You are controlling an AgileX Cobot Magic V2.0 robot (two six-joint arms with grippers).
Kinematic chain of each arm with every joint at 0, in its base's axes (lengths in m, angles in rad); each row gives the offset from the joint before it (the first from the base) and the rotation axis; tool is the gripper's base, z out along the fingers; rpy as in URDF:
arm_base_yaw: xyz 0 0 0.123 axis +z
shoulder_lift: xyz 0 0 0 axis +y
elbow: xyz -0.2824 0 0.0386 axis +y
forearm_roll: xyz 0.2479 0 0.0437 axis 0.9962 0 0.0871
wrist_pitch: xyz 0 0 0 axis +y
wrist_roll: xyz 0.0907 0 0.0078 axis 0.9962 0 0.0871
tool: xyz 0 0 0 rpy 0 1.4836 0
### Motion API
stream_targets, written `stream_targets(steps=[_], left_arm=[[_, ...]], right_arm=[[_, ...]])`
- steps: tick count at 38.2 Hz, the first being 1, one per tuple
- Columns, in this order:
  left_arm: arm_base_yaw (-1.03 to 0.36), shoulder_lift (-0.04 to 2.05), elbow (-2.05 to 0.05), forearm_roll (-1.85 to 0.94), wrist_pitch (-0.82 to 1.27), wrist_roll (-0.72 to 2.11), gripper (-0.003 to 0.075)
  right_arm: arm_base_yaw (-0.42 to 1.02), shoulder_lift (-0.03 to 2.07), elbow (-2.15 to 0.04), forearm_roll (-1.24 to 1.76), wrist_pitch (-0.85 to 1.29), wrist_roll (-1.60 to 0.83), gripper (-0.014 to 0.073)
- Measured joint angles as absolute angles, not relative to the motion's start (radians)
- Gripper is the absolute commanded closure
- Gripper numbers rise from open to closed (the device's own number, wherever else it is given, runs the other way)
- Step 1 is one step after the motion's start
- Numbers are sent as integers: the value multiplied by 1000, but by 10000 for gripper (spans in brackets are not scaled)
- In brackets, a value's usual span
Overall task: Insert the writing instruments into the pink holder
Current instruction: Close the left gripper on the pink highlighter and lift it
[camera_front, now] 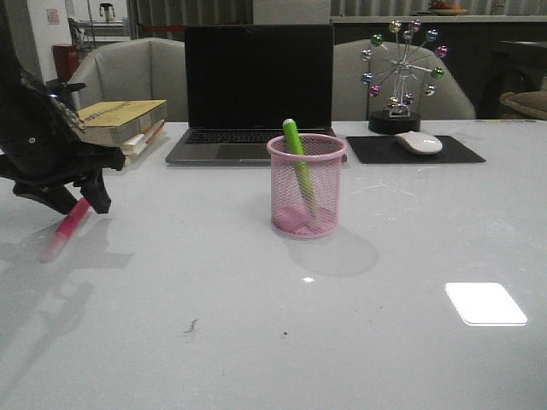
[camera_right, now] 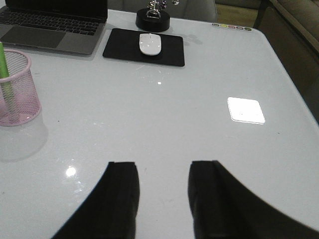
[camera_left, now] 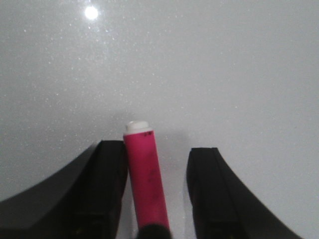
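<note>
The pink holder (camera_front: 306,184) stands mid-table in front of the laptop, with the green marker (camera_front: 297,158) leaning inside it and its top poking above the rim. The pink marker (camera_front: 68,226) lies on the table at the far left, pale cap end toward the front. My left gripper (camera_front: 84,205) is down over its rear end, open. In the left wrist view the pink marker (camera_left: 145,181) touches one finger (camera_left: 107,184) and a gap separates it from the other. My right gripper (camera_right: 162,167) is open and empty above bare table, with the holder (camera_right: 15,94) off to one side.
Behind the holder is an open laptop (camera_front: 256,85). Stacked books (camera_front: 124,124) lie at the back left. A white mouse (camera_front: 419,143) on a black pad and a ferris-wheel ornament (camera_front: 402,68) stand at the back right. The table's right edge (camera_right: 294,89) is near.
</note>
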State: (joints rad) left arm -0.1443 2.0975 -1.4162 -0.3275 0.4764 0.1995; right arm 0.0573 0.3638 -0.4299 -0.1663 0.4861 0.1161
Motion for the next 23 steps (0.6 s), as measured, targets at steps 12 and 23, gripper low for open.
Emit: stream_targets(steps=[12, 23], left_arm=[[-140, 2106, -1422, -326, 468, 199, 624], [-144, 2108, -1442, -329, 484, 199, 622]], right_arm=[[57, 364, -430, -166, 486, 116, 222], [57, 364, -430, -166, 486, 116, 222]])
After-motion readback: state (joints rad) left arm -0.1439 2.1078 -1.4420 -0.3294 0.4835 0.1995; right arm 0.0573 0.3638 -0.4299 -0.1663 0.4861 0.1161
